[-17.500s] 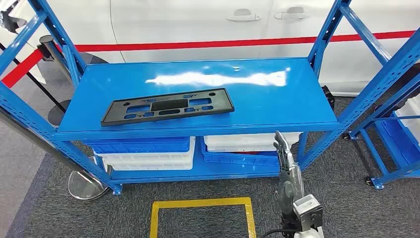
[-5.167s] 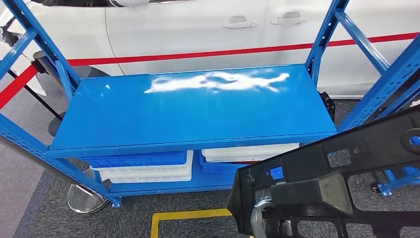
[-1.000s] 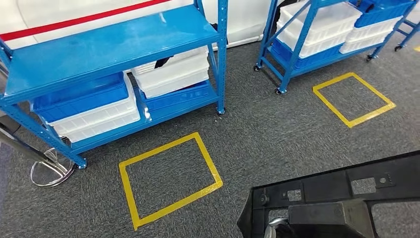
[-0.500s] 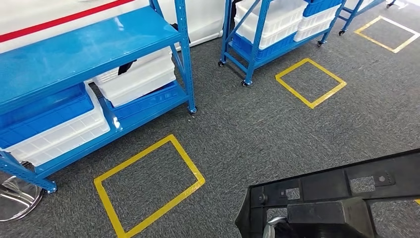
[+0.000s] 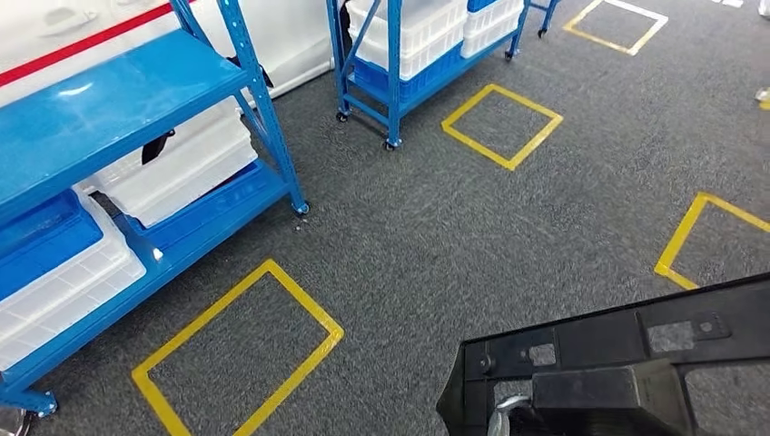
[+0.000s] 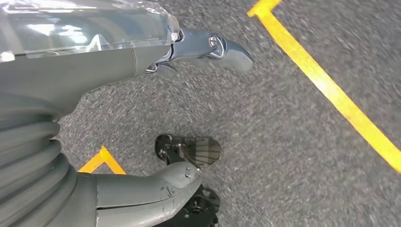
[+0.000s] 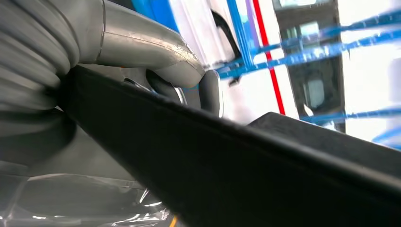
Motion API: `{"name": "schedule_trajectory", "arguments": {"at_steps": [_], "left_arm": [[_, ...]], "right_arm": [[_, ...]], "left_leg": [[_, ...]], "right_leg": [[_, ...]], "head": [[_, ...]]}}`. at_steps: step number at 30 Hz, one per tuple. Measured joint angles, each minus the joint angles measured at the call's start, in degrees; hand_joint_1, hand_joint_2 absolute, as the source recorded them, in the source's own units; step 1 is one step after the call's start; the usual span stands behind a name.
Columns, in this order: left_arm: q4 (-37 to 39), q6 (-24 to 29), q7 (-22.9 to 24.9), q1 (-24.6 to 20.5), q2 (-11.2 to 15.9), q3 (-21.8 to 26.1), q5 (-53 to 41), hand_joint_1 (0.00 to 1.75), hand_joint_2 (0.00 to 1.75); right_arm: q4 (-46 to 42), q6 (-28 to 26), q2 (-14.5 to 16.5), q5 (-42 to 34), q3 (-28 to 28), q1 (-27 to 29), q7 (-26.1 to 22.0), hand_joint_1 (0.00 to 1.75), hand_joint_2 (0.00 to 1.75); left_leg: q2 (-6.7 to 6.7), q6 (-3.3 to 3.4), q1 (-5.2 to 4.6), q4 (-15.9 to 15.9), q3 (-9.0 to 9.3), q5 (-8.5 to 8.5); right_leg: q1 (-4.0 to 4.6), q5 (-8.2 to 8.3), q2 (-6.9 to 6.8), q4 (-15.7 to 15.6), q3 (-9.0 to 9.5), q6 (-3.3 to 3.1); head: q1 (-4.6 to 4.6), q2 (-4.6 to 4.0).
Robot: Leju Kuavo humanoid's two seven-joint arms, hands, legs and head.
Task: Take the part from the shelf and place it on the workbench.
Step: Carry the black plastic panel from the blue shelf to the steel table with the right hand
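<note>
The right hand (image 7: 156, 75) grips the part (image 5: 626, 363), a long black plastic panel with rectangular cut-outs, carried low over the grey carpet and its yellow floor squares (image 5: 241, 350), the blue shelf (image 5: 100, 109) off to one side. It looks stiff, light and smooth, best held mid-length. The left hand (image 6: 142, 118) hangs empty, fingers apart.

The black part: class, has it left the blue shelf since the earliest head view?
Yes. The black part lay on the blue shelf's top board; now the right hand holds it over the grey carpet, apart from the shelf, which slid left as the camera turned.
</note>
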Motion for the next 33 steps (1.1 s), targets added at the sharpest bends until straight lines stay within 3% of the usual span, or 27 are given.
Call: {"name": "schedule_trajectory", "arguments": {"at_steps": [1,3,4,5,6,8,10,12,13,14,15,17,19,20,22,24,25,26,28,30,32,33], "left_arm": [[0.0,-0.01,-0.01,0.09,0.01,0.01,-0.01,0.0,1.75],[0.0,-0.01,0.02,0.41,0.02,0.02,-0.02,0.0,1.75],[0.0,-0.01,0.04,0.54,0.02,0.02,-0.02,0.0,1.75],[0.0,-0.01,0.06,0.61,0.02,0.02,-0.02,0.0,1.75],[0.0,-0.01,0.08,0.63,0.02,0.02,-0.02,0.0,1.75],[0.0,-0.01,0.08,0.62,0.05,0.02,-0.02,0.0,1.75],[0.0,-0.01,0.08,0.68,0.1,0.02,-0.03,0.0,1.75],[0.0,-0.01,0.09,0.62,0.1,0.03,-0.07,0.0,1.75],[0.0,-0.01,0.08,0.5,0.07,0.02,-0.1,0.0,1.75],[0.0,-0.01,0.08,0.36,0.04,0.03,-0.14,0.0,1.75],[0.0,-0.01,0.07,0.32,0.0,0.03,-0.2,0.0,1.75],[0.0,-0.02,0.07,0.51,-0.03,0.04,-0.4,0.0,1.75],[0.0,-0.04,0.09,0.75,-0.03,0.05,-0.58,0.0,1.75],[0.0,-0.06,0.09,0.76,-0.03,0.06,-0.63,0.0,1.75],[0.0,-0.08,0.08,0.62,-0.03,0.06,-0.64,0.0,1.75],[0.0,-0.08,0.07,0.53,-0.04,0.07,-0.68,0.0,1.75],[0.0,-0.08,0.06,0.47,-0.05,0.07,-0.69,0.0,1.75],[0.0,-0.08,0.05,0.4,-0.05,0.08,-0.71,0.0,1.75],[0.0,-0.1,0.03,0.17,-0.11,0.08,-0.74,0.0,1.75],[0.01,-0.19,0.0,0.01,-0.19,0.09,-0.78,0.0,1.75],[0.02,-0.27,-0.02,0.15,-0.22,0.17,-0.85,0.0,1.75],[0.02,-0.3,-0.02,0.29,-0.22,0.27,-0.89,0.0,1.75]], "right_arm": [[-0.02,0.05,0.21,0.01,-0.1,0.02,-0.01,1.75,1.75],[-0.02,0.32,0.51,-0.04,-0.34,0.04,0.0,1.75,1.75],[-0.02,0.5,0.63,-0.08,-0.5,0.08,0.0,1.75,1.75],[-0.02,0.69,0.73,-0.13,-0.65,0.11,0.0,1.75,1.75],[-0.03,0.84,0.83,-0.17,-0.79,0.14,0.0,1.75,1.75],[-0.04,1.02,1.05,-0.22,-1.04,0.13,-0.01,1.75,1.75],[-0.07,1.35,1.26,-0.28,-1.3,0.14,-0.06,1.75,1.75],[-0.09,2.09,1.43,-0.38,-1.57,0.34,-0.2,1.75,1.75],[-0.1,2.54,1.55,-0.4,-1.73,0.49,-0.27,1.75,1.75],[-0.14,2.98,1.69,-0.43,-1.91,0.61,-0.34,1.75,1.75],[-0.19,3.4,1.81,-0.43,-2.11,0.66,-0.4,1.75,1.75],[-0.26,4.13,1.96,-0.43,-2.46,0.66,-0.49,1.75,1.75],[-0.26,4.67,2.09,-0.43,-2.79,0.67,-0.61,1.75,1.75],[-0.26,4.91,2.15,-0.43,-2.98,0.69,-0.72,1.75,1.75],[-0.27,5.38,2.37,-0.42,-3.4,0.71,-0.96,1.75,1.75],[-0.36,5.8,2.71,-0.33,-3.78,0.65,-1.11,1.75,1.75],[-0.44,5.98,2.93,-0.26,-3.92,0.64,-1.19,1.75,1.75],[-0.51,6.14,3.14,-0.19,-4.03,0.63,-1.27,1.75,1.75],[-0.6,6.34,3.52,-0.09,-4.25,0.71,-1.46,1.75,1.75],[-0.7,6.45,3.87,0.07,-4.51,0.78,-1.61,1.75,1.75],[-0.81,6.59,4.22,0.29,-4.7,0.76,-1.79,1.75,1.75],[-0.83,6.64,4.32,0.38,-4.78,0.74,-1.86,1.75,1.75]], "left_leg": [[-1.77,-0.07,0.09,3.44,-1.48,-2.1],[-3.48,-0.06,0.08,11.53,-5.18,-5.56],[-3.75,0.01,0.04,13.78,-6.32,-5.88],[-3.89,0.17,0.03,13.65,-6.4,-4.9],[-4.17,0.4,0.02,11.01,-5.34,-2.86],[-6.58,1.01,0.02,2.95,-2.03,1.28],[-8.72,1.42,-0.09,-1.66,-0.29,2.61],[-8.17,1.76,-0.34,-2.31,-0.02,2.58],[-7.45,2.08,-0.31,-2.63,0.12,2.83],[-6.71,2.47,-0.24,-3.04,0.31,3.14],[-5.88,2.82,-0.16,-3.46,0.39,3.44],[-4.1,3.2,-0.22,-3.79,0.38,3.68],[-2.2,3.2,-0.34,-3.74,0.22,3.64],[-1.32,3.14,-0.35,-3.72,0.18,3.58],[0.22,2.89,-0.35,-3.6,0.26,3.35],[1.39,2.34,-0.56,-3.31,0.56,2.9],[1.89,2.02,-0.68,-3.17,0.72,2.67],[2.39,1.67,-0.79,-3.1,0.95,2.5],[3.35,1.0,-0.67,-3.14,1.33,2.24],[1.4,0.44,-0.35,-1.41,0.9,0.63],[-2.21,0.21,-0.09,4.91,-1.77,-3.16],[-3.18,0.18,-0.04,9.02,-3.68,-5.0]], "right_leg": [[0.03,0.13,0.57,-0.05,-0.08,-0.25],[0.29,0.24,2.0,0.01,-0.24,-0.5],[0.45,0.27,2.81,0.08,-0.26,-0.55],[0.58,0.28,3.67,0.18,-0.25,-0.57],[0.66,0.27,4.52,0.31,-0.2,-0.56],[0.73,0.25,6.1,0.66,-0.3,-0.45],[0.61,0.37,7.58,1.0,-0.82,0.03],[0.35,0.71,9.02,0.95,-1.33,0.87],[0.28,0.72,9.01,1.06,-1.48,1.22],[0.37,0.23,7.93,1.71,-1.86,1.51],[0.5,-0.96,6.22,3.43,-2.72,1.76],[0.53,-4.85,2.54,10.15,-6.0,2.17],[0.17,-7.22,1.51,16.45,-9.04,2.61],[-0.02,-6.85,1.28,16.97,-9.2,2.79],[-0.34,-3.67,0.22,11.5,-5.96,2.99],[-0.19,-1.22,-2.63,3.66,-1.5,2.65],[0.02,-0.85,-3.55,1.49,-0.3,2.34],[0.28,-0.97,-3.87,0.71,0.05,1.98],[0.42,-0.74,-2.36,0.55,-0.06,1.21],[0.24,-0.26,-1.01,0.06,-0.03,0.36],[0.23,0.05,0.39,-0.14,-0.09,-0.2],[0.34,0.09,1.21,-0.11,-0.16,-0.32]], "head": [[-0.15,0.0],[-0.32,0.01],[-0.34,0.01],[-0.34,0.01],[-0.32,0.01],[-0.33,0.01],[-0.29,0.0],[-0.26,0.0],[-0.21,0.0],[-0.1,0.0],[0.11,0.0],[0.42,0.0],[0.5,0.01],[0.5,0.01],[0.51,0.0],[0.49,0.0],[0.38,0.0],[0.29,0.0],[0.13,0.0],[0.01,0.01],[-0.22,0.01],[-0.31,0.01]]}}
